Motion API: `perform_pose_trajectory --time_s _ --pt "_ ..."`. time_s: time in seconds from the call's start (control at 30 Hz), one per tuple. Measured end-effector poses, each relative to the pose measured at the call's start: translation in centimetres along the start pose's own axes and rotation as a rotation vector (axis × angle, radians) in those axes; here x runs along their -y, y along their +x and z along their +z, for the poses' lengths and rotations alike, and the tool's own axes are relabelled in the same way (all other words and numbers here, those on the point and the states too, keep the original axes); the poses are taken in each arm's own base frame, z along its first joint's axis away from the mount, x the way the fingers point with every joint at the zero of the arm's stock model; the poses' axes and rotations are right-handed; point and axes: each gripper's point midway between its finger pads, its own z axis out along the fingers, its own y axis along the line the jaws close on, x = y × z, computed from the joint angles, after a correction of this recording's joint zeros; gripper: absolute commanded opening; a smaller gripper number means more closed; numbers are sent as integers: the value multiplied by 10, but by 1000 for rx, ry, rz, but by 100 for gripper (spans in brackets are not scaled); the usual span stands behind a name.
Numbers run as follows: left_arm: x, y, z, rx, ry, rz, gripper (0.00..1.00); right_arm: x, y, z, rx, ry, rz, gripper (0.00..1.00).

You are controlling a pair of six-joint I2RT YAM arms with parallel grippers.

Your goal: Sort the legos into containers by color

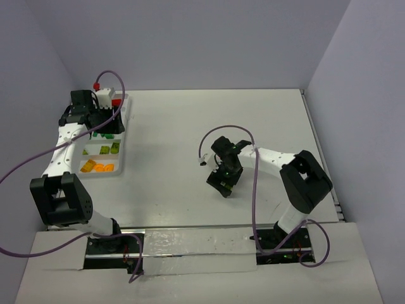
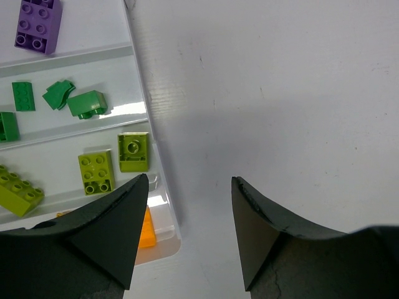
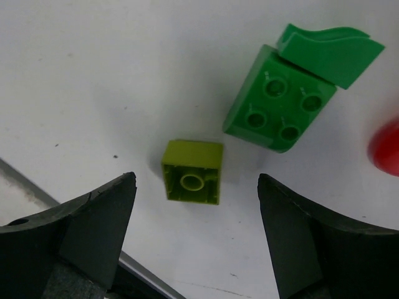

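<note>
Two end effectors, both spread, neither holding anything. My left end effector (image 2: 190,187) hung over the long edge of the white tray (image 2: 141,99), with one finger above the tray and the other above bare desk (image 2: 280,93). In the compartments under it, row by row, were a purple brick (image 2: 37,23), dark green pieces (image 2: 87,103), lime bricks (image 2: 133,151) and an orange brick (image 2: 147,232) half hidden behind my finger.

My right end effector (image 3: 196,179) hung over open desk, well apart from the tray. A lime brick (image 3: 192,180) lay hollow side up between the fingers, touching neither. Just beside it lay a green four-stud brick (image 3: 278,106) with a curved green piece (image 3: 330,53) at its far corner; I could not tell whether they were joined. A red piece (image 3: 386,148) showed at the frame edge.
</note>
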Motion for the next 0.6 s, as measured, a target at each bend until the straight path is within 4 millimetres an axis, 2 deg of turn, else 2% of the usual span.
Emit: perform_pose_trajectory --time_s 0.07,0.17,0.3,0.37,0.4,0.43,0.6 --pt "0 -1 0 3 0 0 63 5 -1 4 -4 23 9 71" --pt "1 -3 1 12 7 3 63 11 0 9 -12 52 14 66" --pt "4 -5 1 24 24 6 62 16 1 11 -4 92 11 44" --pt "6 -4 0 25 36 4 62 18 2 11 6 112 8 40" --pt "8 -4 -1 28 46 3 62 18 2 10 15 115 5 33" --pt "10 -5 -1 31 56 3 61 18 2 10 19 115 5 28" --pt "29 -3 -9 48 143 -16 61 2 -5 0 91 48 -13 18"
